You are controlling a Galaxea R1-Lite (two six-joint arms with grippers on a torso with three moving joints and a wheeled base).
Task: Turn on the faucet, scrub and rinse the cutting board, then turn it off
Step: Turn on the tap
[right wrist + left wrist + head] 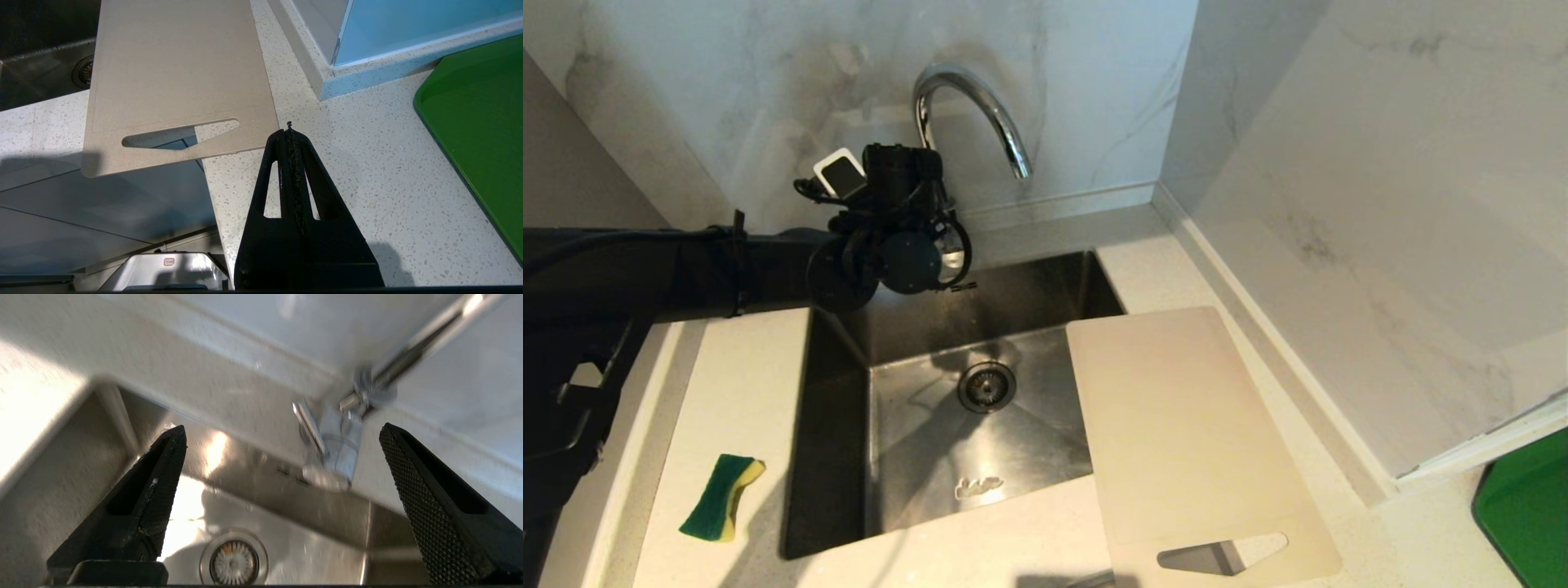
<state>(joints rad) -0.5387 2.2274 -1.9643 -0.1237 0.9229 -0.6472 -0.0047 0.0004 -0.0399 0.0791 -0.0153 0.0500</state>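
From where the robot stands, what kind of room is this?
Most likely a kitchen: a steel sink with a chrome faucet, a cutting board and a sponge on the counter.

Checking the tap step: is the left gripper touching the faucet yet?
Apart. In the left wrist view the left gripper stands open, the faucet base and lever between its fingers with clear gaps on both sides.

Pale speckled countertop [743, 384] — sponge [721, 497] left of the sink, cutting board [1184, 425] right, green tray [1531, 510] beyond.
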